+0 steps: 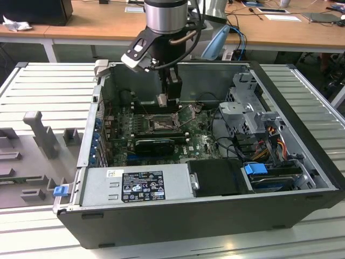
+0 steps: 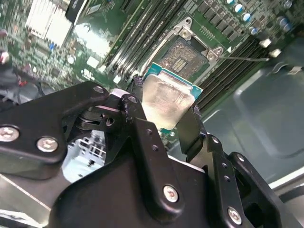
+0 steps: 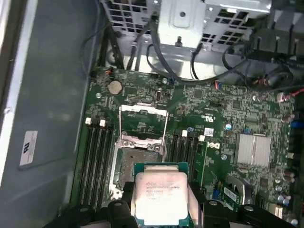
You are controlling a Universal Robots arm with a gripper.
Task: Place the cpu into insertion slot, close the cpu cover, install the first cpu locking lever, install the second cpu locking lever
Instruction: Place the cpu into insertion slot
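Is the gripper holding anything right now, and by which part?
The gripper holds the cpu, its fingers pinching two opposite side edges, the silver top face bare; it is not yet in the insertion slot.

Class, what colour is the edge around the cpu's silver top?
Teal-green; the cpu shows best in the second wrist view.

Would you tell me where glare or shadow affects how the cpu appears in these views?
Second wrist view: strong glare whitens the cpu lid, held in the end effector. First wrist view: glare whitens the lower part of the lid, print visible. Exterior view: the computer case interior lies in shadow.
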